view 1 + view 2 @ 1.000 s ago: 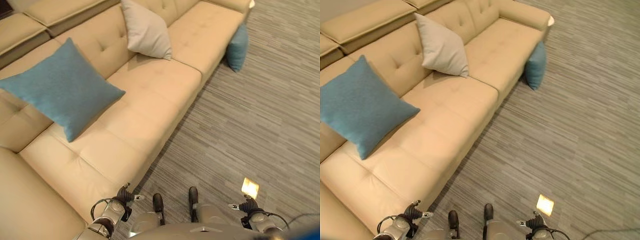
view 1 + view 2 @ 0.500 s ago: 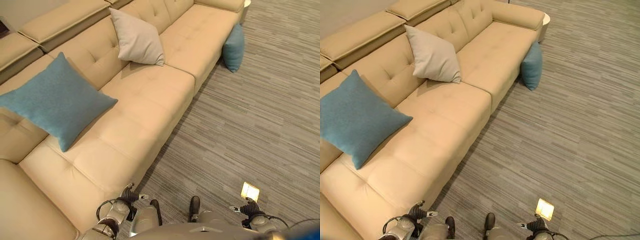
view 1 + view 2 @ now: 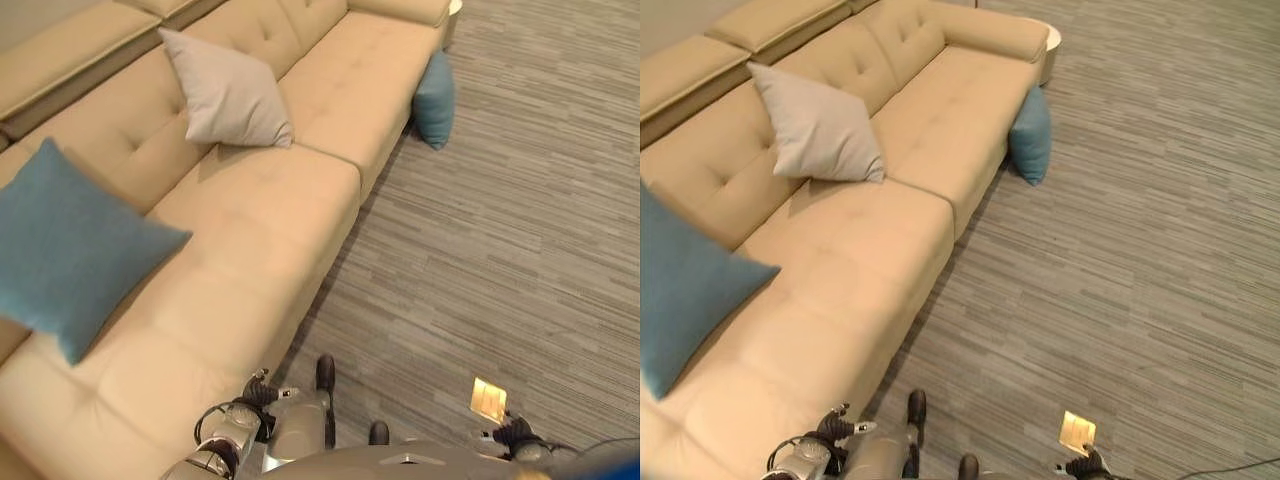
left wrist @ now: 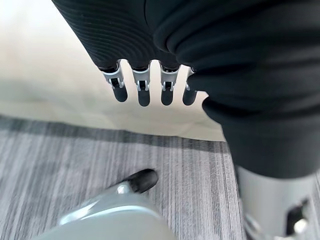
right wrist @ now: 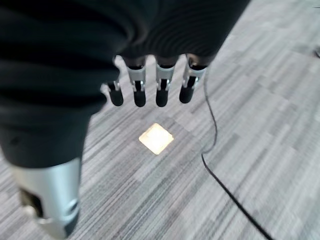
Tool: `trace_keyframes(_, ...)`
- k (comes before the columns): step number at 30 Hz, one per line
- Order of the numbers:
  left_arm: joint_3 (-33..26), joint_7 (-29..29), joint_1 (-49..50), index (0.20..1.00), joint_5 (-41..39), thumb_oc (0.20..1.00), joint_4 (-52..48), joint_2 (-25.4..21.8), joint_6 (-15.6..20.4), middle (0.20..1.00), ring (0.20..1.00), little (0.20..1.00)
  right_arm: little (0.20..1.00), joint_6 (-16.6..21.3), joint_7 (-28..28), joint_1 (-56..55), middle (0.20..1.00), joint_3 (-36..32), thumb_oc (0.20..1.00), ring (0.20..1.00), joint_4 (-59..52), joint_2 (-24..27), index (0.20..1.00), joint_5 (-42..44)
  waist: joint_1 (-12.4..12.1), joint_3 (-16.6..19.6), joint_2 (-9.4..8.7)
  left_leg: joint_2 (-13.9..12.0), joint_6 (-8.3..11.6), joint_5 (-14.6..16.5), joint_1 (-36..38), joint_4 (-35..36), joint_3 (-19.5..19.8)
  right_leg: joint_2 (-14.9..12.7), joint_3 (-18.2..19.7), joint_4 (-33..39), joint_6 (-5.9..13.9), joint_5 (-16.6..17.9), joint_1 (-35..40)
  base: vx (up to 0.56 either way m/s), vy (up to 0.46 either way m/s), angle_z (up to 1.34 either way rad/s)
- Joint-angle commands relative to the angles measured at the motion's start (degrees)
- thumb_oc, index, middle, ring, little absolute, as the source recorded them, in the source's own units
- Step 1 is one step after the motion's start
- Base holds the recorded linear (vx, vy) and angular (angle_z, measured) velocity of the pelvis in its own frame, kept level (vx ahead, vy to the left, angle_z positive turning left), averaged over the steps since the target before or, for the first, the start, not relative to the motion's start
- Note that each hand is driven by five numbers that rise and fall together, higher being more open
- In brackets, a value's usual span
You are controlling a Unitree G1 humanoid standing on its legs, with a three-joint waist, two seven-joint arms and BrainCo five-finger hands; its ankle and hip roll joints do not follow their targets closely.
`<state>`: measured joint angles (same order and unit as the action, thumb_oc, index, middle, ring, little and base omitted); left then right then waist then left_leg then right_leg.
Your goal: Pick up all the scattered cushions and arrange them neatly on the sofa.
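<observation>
Far from fingers (image 4: 144, 92), floor cushion (image 3: 434, 99)

**Three cushions around the sofa**

The sofa (image 3: 250, 230) runs along the left of the carpeted floor (image 3: 520, 230). One cushion (image 3: 70, 250) lies on the sofa's near seat, leaning against the backrest. A second cushion (image 3: 225, 95) stands further along the sofa, also propped on the backrest. A third cushion (image 3: 434, 86) stands on the floor, leaning against the sofa's front near its far end. A floor plate (image 3: 488, 399) sits in the carpet, well right of the sofa's near end.
</observation>
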<state>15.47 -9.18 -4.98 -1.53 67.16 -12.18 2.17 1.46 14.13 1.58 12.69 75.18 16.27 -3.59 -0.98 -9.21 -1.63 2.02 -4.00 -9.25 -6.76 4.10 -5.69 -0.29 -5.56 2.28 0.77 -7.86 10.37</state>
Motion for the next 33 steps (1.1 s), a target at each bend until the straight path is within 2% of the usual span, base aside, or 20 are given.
trace_keyframes(1,0.6,-0.5,-1.1,1.0,1.6,1.0,0.0,0.5,0.2,1.0,1.0,1.0,1.0,0.3,0.1,1.7,1.0,0.2,1.0,1.0,-3.5,2.7,1.0,-0.8,-1.2,1.1,0.8,0.7,2.33,10.7,-1.3,-8.5,0.4,-3.3,0.8,-17.3,6.6,0.4,-9.1,0.25,0.122,-0.42)
trace_keyframes(3,0.9,-0.4,-1.3,1.0,1.8,1.0,-0.4,0.3,0.1,1.0,1.0,1.0,1.0,0.3,0.0,2.2,1.0,0.2,1.0,1.0,-4.5,3.2,1.0,-0.9,-0.3,0.4,1.56,1.0,1.04,11.6,0.6,-7.9,0.6,-3.8,1.3,-25.6,8.34,3.9,-13.5,0.14,0.059,-0.44)
trace_keyframes(4,1.1,-0.5,-1.4,1.0,1.8,1.0,-0.4,0.2,0.2,1.0,1.0,1.0,1.0,0.3,-0.1,2.5,1.0,0.2,1.0,1.0,-4.9,3.4,1.0,-0.9,0.2,-0.1,2.01,0.8,0.79,12.0,1.6,-7.6,0.7,-4.1,1.3,-28.9,8.73,5.6,-16.0,0.15,0.03,0.01)
trace_keyframes(5,1.1,-0.7,-1.7,1.0,1.8,1.0,-0.4,0.1,0.2,1.0,1.0,1.0,1.0,0.5,0.0,2.6,1.0,0.3,1.0,1.0,-5.4,3.5,1.0,-1.1,0.6,-0.6,2.5,0.7,0.72,12.6,2.7,-7.3,0.9,-4.8,0.7,-29.7,8.45,5.4,-17.9,0.15,0.014,0.19)
trace_keyframes(8,1.0,-1.0,-2.5,1.0,1.6,1.0,-0.3,0.1,0.4,1.0,1.0,1.0,1.0,0.7,0.4,3.4,1.0,0.9,1.0,1.0,-5.9,3.5,1.0,-1.9,1.7,-1.6,3.45,0.6,0.94,14.5,5.1,-7.2,1.2,-6.6,-2.7,-23.3,7.02,4.4,-21.1,0.22,-0.087,-0.01)
trace_keyframes(9,0.8,-1.0,-2.6,1.0,1.6,1.0,-0.1,0.3,0.6,1.0,1.0,1.0,1.0,0.4,0.8,3.6,1.0,1.6,1.0,1.0,-6.5,2.9,1.0,-2.8,2.4,-1.8,3.22,1.0,1.31,15.6,6.7,-7.0,1.4,-7.2,-3.6,-16.4,7.13,6.5,-23.4,0.32,-0.191,-0.03)
trace_keyframes(11,0.4,-1.3,-2.7,1.0,1.3,1.0,0.4,0.5,0.9,1.0,1.0,1.0,1.0,0.2,1.3,3.4,1.0,2.0,1.0,1.0,-6.8,2.5,1.0,-3.7,3.7,-2.1,3.12,1.3,1.98,16.4,8.6,-6.7,2.4,-6.5,-1.8,-9.7,7.82,8.4,-24.7,0.28,-0.164,-0.13)
trace_keyframes(13,0.4,-1.3,-2.8,1.0,1.4,1.0,0.5,0.6,1.1,1.0,1.0,1.0,1.0,0.2,1.3,3.0,1.0,1.9,1.0,1.0,-6.8,2.1,1.0,-3.4,3.9,-2.0,2.85,1.5,2.29,17.0,8.9,-7.0,3.0,-6.1,-0.3,-7.8,8.04,8.5,-23.5,0.19,-0.157,0.09)
trace_keyframes(14,0.2,-2.0,-2.6,1.0,1.1,1.0,1.2,1.2,1.2,1.0,1.0,1.0,1.0,0.4,1.7,2.2,1.0,2.1,1.0,1.0,-6.9,1.1,1.0,-3.1,4.0,-1.4,2.41,1.4,2.96,18.4,9.6,-7.8,3.3,-5.7,0.8,-6.6,7.29,9.3,-21.9,0.28,-0.248,0.56)
trace_keyframes(16,0.2,-2.4,-2.3,1.0,0.4,1.0,1.7,2.1,1.1,1.0,1.0,1.0,1.0,1.0,2.3,1.5,1.0,1.7,1.0,1.0,-7.3,0.4,1.0,-2.2,4.3,-0.9,2.49,0.6,4.44,18.6,8.8,-10.8,3.3,-5.4,0.5,-5.9,6.3,8.8,-20.1,0.21,-0.224,0.66)
trace_keyframes(17,0.3,-2.3,-2.3,1.0,0.0,1.0,1.7,2.4,1.1,1.0,1.0,1.0,1.0,1.3,2.4,1.5,1.0,1.4,1.0,1.0,-7.4,0.3,1.0,-1.3,4.4,-0.9,2.34,0.2,5.14,18.3,7.5,-14.0,3.0,-5.4,0.3,-5.9,5.77,8.4,-19.4,0.14,-0.297,0.41)
trace_keyframes(18,1.0,-2.2,-2.7,1.0,-0.9,1.0,1.4,3.0,1.1,1.0,1.0,1.0,1.0,1.4,3.2,1.4,1.0,0.5,1.0,1.0,-7.3,-0.2,1.0,0.4,4.3,-1.8,1.37,-1.7,7.14,14.6,1.9,-24.9,1.4,-5.7,-0.4,-5.7,4.07,7.2,-17.3,0.09,-0.229,0.29)
trace_keyframes(19,1.0,-2.2,-2.7,1.0,-0.9,1.0,1.4,3.0,1.1,1.0,1.0,1.0,1.0,1.4,3.2,1.4,1.0,0.5,1.0,1.0,-7.3,-0.3,1.0,0.5,4.4,-1.7,1.47,-1.8,7.18,14.8,1.6,-25.4,1.5,-5.6,-0.5,-5.7,4.04,7.2,-17.4,0.11,-0.296,0.14)
trace_keyframes(20,1.3,-2.3,-2.8,1.0,-1.5,1.0,1.3,3.4,1.0,1.0,1.0,1.0,1.0,1.3,3.4,1.1,1.0,0.3,1.0,1.0,-6.8,-0.6,1.0,1.2,4.2,-2.3,0.88,-4.2,7.22,13.2,-0.7,-30.7,-1.0,-5.3,-1.4,-5.0,2.61,5.7,-15.2,0.06,-0.134,0.26)
trace_keyframes(22,1.6,-2.4,-2.7,1.0,-2.0,1.0,1.3,3.7,1.0,1.0,1.0,1.0,1.0,1.2,3.5,0.8,1.0,0.4,1.0,1.0,-6.2,-0.9,1.0,1.5,3.9,-2.6,0.88,-4.9,6.86,13.0,-1.7,-31.4,-1.8,-5.0,-2.0,-4.7,2.12,4.8,-13.8,0.16,-0.155,0.32)
trace_keyframes(24,2.2,-2.5,-2.8,1.0,-1.9,1.0,1.6,4.1,0.9,1.0,1.0,1.0,1.0,1.1,3.7,0.6,1.0,0.4,1.0,1.0,-5.4,-1.1,1.0,1.9,3.4,-2.5,0.68,-4.2,6.19,13.7,-3.3,-29.1,-2.1,-4.7,-2.3,-4.0,1.94,4.0,-11.9,0.23,-0.115,0.26)
trace_keyframes(25,2.8,-2.5,-2.7,1.0,-1.2,1.0,2.2,4.3,0.7,1.0,1.0,1.0,1.0,1.1,3.8,0.4,1.0,0.4,1.0,1.0,-4.9,-1.1,1.0,2.0,3.1,-2.2,0.44,-3.9,5.8,14.1,-4.8,-24.8,-3.2,-4.6,-3.3,-3.3,2.05,2.9,-10.2,0.22,-0.06,0.23)
trace_keyframes(29,3.2,-2.7,-2.4,1.0,-0.9,1.0,2.2,4.4,0.7,1.0,1.0,1.0,1.0,1.0,4.6,-0.1,1.0,1.1,1.0,1.0,-5.4,-1.5,1.0,1.7,2.3,-1.8,2.05,-3.9,6.62,7.9,-6.6,-14.5,-4.8,-2.2,-3.9,-2.6,2.05,1.0,-7.5,0.25,-0.012,0.34)
trace_keyframes(31,3.1,-2.7,-2.3,1.0,-1.1,1.0,2.3,4.5,0.7,1.0,1.0,1.0,1.0,0.9,4.7,-0.1,1.0,1.2,1.0,1.0,-5.6,-1.6,1.0,1.8,2.1,-1.9,2.02,-3.7,6.9,7.3,-6.9,-14.2,-4.6,-2.0,-3.6,-2.7,2.07,0.5,-6.9,0.15,0.022,0.05)
trace_keyframes(33,2.5,-3.2,-1.3,1.0,-1.4,1.0,2.7,4.6,0.5,1.0,1.0,1.0,1.0,0.9,4.7,-0.5,1.0,2.0,1.0,1.0,-6.1,-2.3,1.0,0.5,1.9,-0.7,2.14,-3.0,5.9,8.2,-5.2,-12.7,-4.0,-1.9,-3.0,-3.6,2.3,-0.8,-5.7,0.24,0.084,-0.34)
